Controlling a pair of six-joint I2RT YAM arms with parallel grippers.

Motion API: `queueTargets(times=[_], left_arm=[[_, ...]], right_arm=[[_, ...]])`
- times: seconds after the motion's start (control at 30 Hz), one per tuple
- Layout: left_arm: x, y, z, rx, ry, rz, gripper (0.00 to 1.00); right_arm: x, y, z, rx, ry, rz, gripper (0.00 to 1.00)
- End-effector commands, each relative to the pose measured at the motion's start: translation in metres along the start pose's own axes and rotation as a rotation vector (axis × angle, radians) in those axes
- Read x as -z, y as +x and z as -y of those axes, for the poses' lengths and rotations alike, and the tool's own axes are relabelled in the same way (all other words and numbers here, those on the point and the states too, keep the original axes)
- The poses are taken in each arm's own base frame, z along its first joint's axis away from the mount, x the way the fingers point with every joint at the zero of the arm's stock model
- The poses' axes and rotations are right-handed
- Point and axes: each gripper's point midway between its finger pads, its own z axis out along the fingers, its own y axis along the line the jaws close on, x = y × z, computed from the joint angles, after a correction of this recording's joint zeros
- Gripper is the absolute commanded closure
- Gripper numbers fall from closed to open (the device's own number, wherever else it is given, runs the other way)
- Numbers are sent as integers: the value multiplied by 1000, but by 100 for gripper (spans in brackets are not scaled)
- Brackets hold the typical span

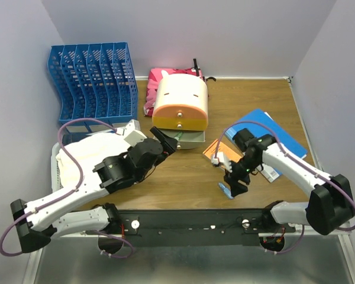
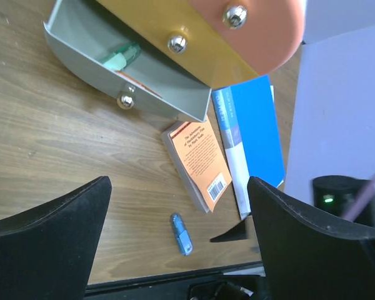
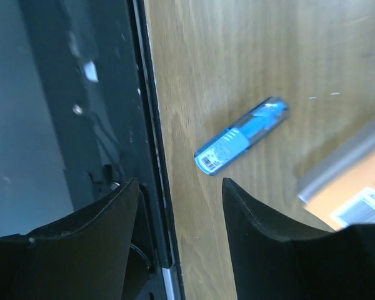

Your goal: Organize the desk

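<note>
- At the near edge of the desk (image 1: 183, 177), close to the black rail (image 1: 189, 222), a small blue stick (image 3: 240, 135) lies flat on the wood; the right gripper (image 3: 180, 194) hangs low over that spot, jaws apart with nothing between them
- Left gripper (image 2: 178, 184) sits in front of the drawer unit (image 1: 180, 103), jaws spread wide and empty; the bottom drawer (image 2: 156, 94) stands pulled out with a green item (image 2: 122, 56) inside
- Step in hand, as judged: collecting the loose stick, with the open drawer a likely place for it
- Next move calls for the right gripper to shift onto the stick, which lies just ahead of its fingertips, set the jaws across the narrow width, lower to the wood and close; the piece looks thin and low, so a shallow descent would miss it
- Edges: the rail runs near the stick on one side and the orange book (image 2: 197, 165) on the other, leaving the rail-side finger little room
- Open room: bare wood lies between stick and drawer; the blue book (image 2: 256, 131), white tray (image 1: 52, 163) and blue file rack (image 1: 92, 80) sit well apart from that path, though the left arm occupies the drawer front
</note>
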Motion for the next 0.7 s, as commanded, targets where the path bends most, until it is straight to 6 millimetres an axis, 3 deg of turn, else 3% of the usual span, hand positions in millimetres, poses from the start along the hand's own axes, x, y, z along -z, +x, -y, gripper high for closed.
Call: queueTargets(times=[0.0,0.23,0.43,0.57,0.67], left_arm=[[21,-26,-6,-105,32,74,1],[42,-41,-19,-85,61,99,1],[52,-56,-17,-87,82,143,1],[49,-55,-14,-129,69,138,1],[46,-53,-14,-148,62,134,1]], right_arm=[[-23,15,31,-20,208,-137,33],[-61,-17,44,1,304,-46,22],[-74,-14,58,-44,391,-100,22],[-70,-7,67,-58,453,-129,27],[-69,1,63,-56,448,-148,29]])
